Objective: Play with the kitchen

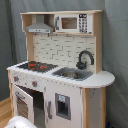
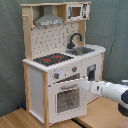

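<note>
No legible writing on the kitchen [image 2: 60,65]; oven door [image 2: 67,97] ajar; end effector [image 2: 84,85] state unclear.

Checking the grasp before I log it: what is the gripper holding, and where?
The gripper is at the oven door's upper right edge; whether it grips it cannot be told.

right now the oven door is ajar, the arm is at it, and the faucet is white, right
Not quite: the faucet is black, as both exterior views show. The oven door is ajar and the arm is at it, in the second exterior view.
</note>
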Available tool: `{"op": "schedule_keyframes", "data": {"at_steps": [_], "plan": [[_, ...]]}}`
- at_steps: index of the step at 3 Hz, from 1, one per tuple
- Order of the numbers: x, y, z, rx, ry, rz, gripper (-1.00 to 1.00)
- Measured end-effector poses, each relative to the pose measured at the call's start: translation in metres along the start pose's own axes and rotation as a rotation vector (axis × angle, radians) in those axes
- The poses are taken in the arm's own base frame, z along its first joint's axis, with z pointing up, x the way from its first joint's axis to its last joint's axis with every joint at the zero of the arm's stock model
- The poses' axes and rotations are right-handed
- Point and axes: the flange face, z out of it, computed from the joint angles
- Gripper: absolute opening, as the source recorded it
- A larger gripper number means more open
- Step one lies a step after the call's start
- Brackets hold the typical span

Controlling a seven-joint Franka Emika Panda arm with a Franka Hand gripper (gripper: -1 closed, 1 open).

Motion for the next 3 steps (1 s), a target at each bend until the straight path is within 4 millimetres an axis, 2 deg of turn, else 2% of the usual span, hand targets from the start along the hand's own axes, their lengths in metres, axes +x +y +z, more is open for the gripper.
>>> {"op": "schedule_keyframes", "data": {"at_steps": [1,3], "plan": [[0.002,0.022,0.005,0.077,0.037,0.065,1.0],[-0.022,0.067,0.021,0.256,0.12,0.108,1.0]]}}
